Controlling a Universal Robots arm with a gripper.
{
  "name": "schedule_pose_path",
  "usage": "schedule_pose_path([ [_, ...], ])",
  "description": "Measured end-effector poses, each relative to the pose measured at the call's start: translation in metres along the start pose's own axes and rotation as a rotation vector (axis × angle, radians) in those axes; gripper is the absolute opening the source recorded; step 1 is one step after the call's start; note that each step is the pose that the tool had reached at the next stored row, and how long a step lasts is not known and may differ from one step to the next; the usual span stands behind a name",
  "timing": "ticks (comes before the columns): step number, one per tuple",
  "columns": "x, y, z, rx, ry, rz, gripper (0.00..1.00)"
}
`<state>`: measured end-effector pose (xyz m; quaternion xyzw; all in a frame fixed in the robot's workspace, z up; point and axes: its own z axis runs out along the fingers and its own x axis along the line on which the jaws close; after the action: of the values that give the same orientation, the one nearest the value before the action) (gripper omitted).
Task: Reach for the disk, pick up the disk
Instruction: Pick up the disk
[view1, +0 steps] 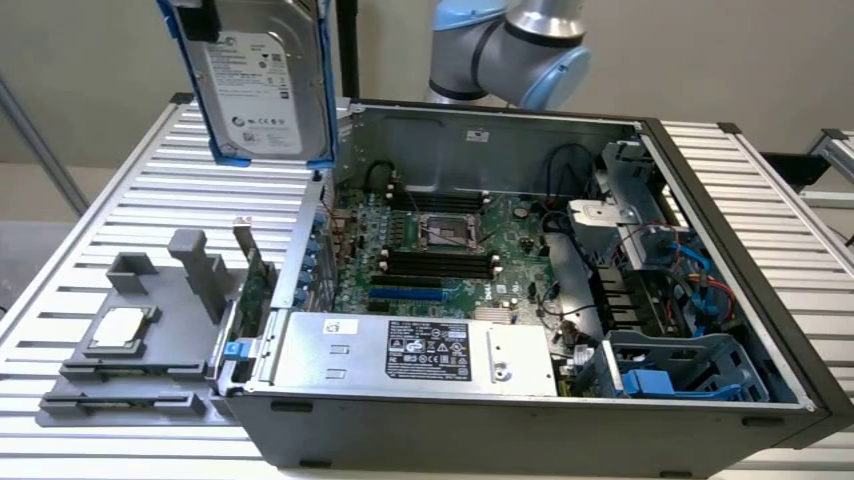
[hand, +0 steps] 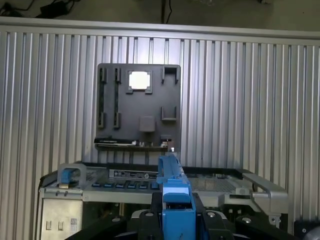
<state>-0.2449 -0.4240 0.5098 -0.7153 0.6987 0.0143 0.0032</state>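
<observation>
You had the flat silver-grey metal disk with a blue plastic frame (view1: 260, 90) hanging upright, high over the far corner of the open grey computer case (view1: 534, 430), on the exterior view's left. The jaws pinched its blue frame. A firm, straight hold was wise.

The disk (view1: 260, 85) hung upright at eleven o'clock of the open computer case (view1: 534, 425), above the ribbed bench (view1: 134, 190); a grey tray (view1: 134, 270) sat at eight o'clock.
</observation>
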Motion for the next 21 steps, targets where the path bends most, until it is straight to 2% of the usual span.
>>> schedule_pose_path([
  [21, 0.029, -0.0948, -0.0006, 0.0, -0.0001, 0.0, 0.33],
])
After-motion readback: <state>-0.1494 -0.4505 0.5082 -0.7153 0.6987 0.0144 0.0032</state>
